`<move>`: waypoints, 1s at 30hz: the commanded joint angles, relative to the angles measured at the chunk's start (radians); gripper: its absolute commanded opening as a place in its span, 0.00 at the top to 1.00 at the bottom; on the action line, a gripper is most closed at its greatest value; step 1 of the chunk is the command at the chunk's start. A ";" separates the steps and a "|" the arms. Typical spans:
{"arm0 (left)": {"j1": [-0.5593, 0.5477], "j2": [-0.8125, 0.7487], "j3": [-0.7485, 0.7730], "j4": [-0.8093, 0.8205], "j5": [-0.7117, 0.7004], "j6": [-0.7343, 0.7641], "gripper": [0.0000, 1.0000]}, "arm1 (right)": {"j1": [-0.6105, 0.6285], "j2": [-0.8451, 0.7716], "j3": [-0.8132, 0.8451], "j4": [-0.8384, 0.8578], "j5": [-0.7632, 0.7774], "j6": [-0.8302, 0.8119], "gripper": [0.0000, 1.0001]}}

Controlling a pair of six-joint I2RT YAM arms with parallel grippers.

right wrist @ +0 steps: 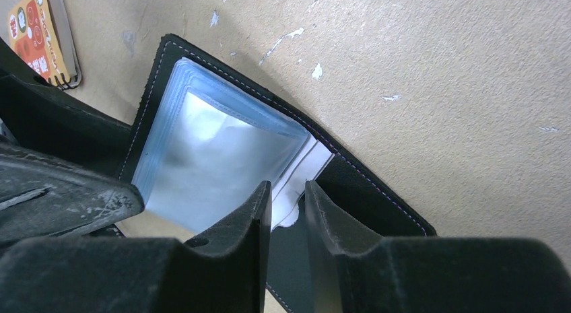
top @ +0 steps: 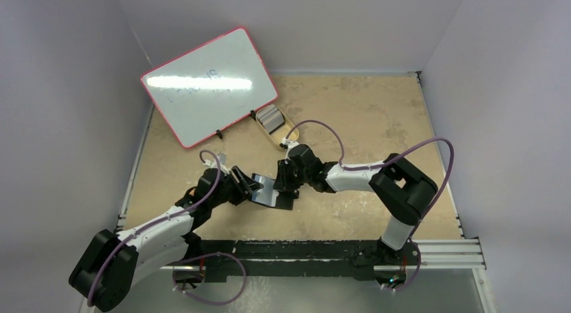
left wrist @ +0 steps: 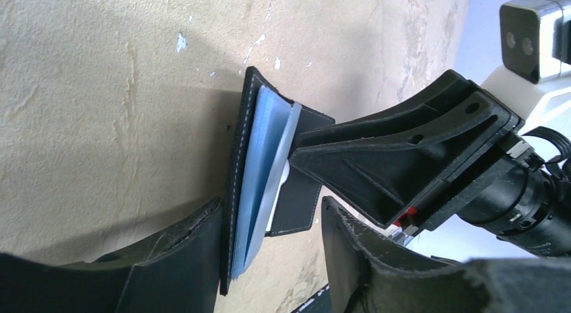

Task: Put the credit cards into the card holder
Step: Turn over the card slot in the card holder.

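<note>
The black card holder [top: 275, 193] lies open on the tan table between both grippers, with its grey-blue pockets [right wrist: 215, 151] fanned up. My left gripper [left wrist: 269, 259] is open, and the holder's stitched cover edge [left wrist: 236, 178] rests against its left finger. My right gripper [right wrist: 288, 205] hovers over the pockets with its jaws a narrow gap apart. A pale pocket leaf shows beyond that gap, and nothing is pinched. Grey credit cards [top: 270, 116] are stacked in the tray.
A tan oval tray [top: 288, 136] stands behind the grippers. Next to it a pink-framed whiteboard [top: 209, 84] leans at the back left. A small orange spiral-bound notebook [right wrist: 37, 37] lies close to the holder's corner. White walls enclose the table on three sides.
</note>
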 commanded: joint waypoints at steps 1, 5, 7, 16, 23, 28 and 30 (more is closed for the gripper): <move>-0.004 0.016 0.040 0.057 0.017 0.037 0.52 | 0.003 0.002 0.003 0.007 -0.010 -0.013 0.73; -0.004 0.017 0.039 0.081 0.021 0.034 0.65 | 0.003 -0.004 -0.003 0.011 -0.005 -0.012 0.73; -0.004 0.017 0.041 0.098 0.027 0.032 0.68 | 0.002 -0.008 -0.010 0.018 0.003 -0.011 0.73; -0.004 0.016 0.024 0.144 0.052 0.026 0.78 | -0.010 -0.024 -0.036 0.027 0.010 -0.008 0.73; -0.003 0.023 0.006 0.173 0.060 0.016 0.87 | -0.012 -0.028 -0.042 0.032 0.007 -0.003 0.73; -0.004 0.039 0.012 0.140 0.040 0.043 0.81 | -0.012 -0.039 -0.045 0.034 0.009 0.000 0.73; -0.004 0.049 0.019 0.126 0.035 0.054 0.76 | -0.012 -0.040 -0.048 0.033 0.011 0.001 0.73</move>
